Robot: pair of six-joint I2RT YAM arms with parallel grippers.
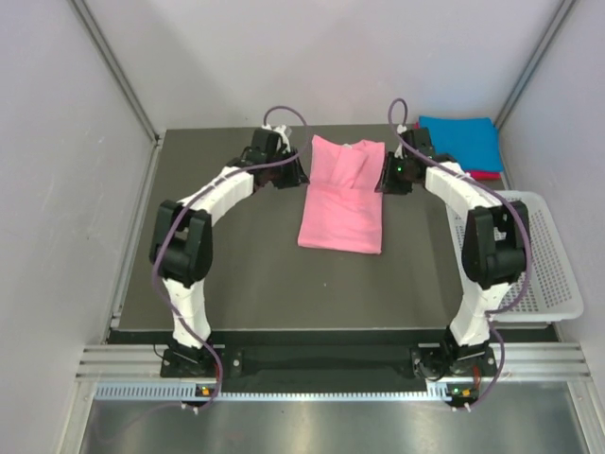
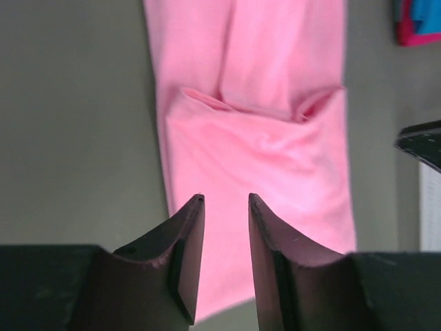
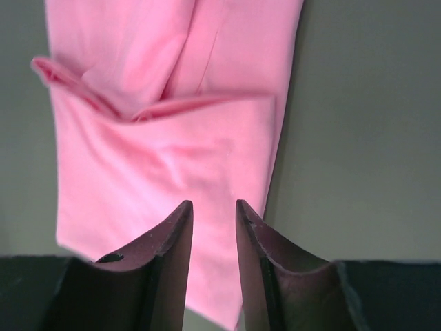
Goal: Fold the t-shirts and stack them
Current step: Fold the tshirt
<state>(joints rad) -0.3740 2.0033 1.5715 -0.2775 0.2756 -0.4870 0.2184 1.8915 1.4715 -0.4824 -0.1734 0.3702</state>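
The light pink t-shirt (image 1: 342, 194) lies partly folded in the middle of the dark table, its near part doubled over with its edge across the middle. My left gripper (image 1: 294, 171) hovers at the shirt's far left edge, my right gripper (image 1: 387, 176) at its far right edge. In the wrist views both the left gripper (image 2: 226, 200) and the right gripper (image 3: 213, 203) stand open above the cloth, nothing between the fingers. A folded bright blue t-shirt (image 1: 461, 142) rests on a magenta-red one (image 1: 487, 174) at the far right corner.
A white mesh basket (image 1: 544, 255) sits off the table's right edge beside the right arm. Grey walls close in on the left, back and right. The blue and magenta stack (image 2: 420, 21) shows at the left wrist view's top right.
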